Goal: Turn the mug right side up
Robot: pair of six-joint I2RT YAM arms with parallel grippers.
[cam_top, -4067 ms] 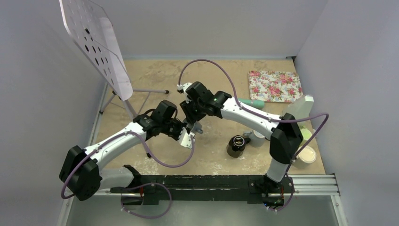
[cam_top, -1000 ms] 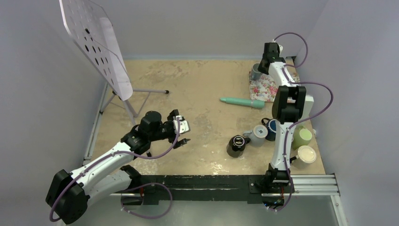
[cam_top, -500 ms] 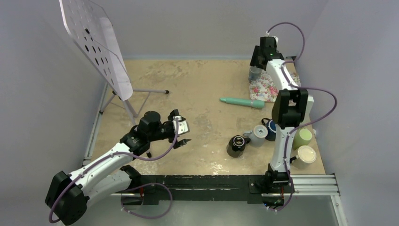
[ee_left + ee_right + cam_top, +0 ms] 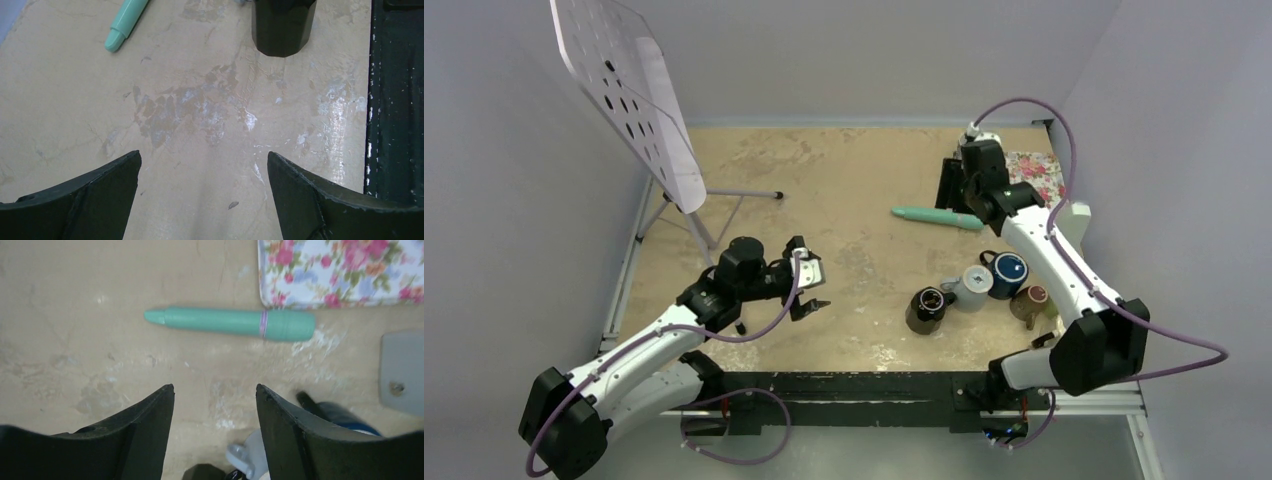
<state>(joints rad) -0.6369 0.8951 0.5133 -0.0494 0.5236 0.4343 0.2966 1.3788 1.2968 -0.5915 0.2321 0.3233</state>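
The mug is hidden in all views; in the top view my right arm (image 4: 1024,225) covers the near-left end of the floral tray (image 4: 1036,168). My right gripper (image 4: 946,185) hangs open just left of the tray, above the teal pen (image 4: 939,216). In the right wrist view the right gripper (image 4: 215,387) has bare table and parts of the black and grey cups between its fingers, with the pen (image 4: 235,321) and the tray's corner (image 4: 345,270) beyond them. My left gripper (image 4: 812,280) is wide open and empty at centre-left, seen over bare table in its wrist view (image 4: 203,155).
A black cup (image 4: 929,305), a grey cup (image 4: 974,282) and a blue cup (image 4: 1008,272) cluster at the near right, with a brownish cup (image 4: 1031,300) by my right arm. A perforated white board on a tripod (image 4: 629,90) stands at the far left. A black rail (image 4: 854,385) runs along the near edge.
My right gripper opened, let go of a grey-blue mug on the tray's left end, and swung back down-left off the tray. The left arm has barely moved.
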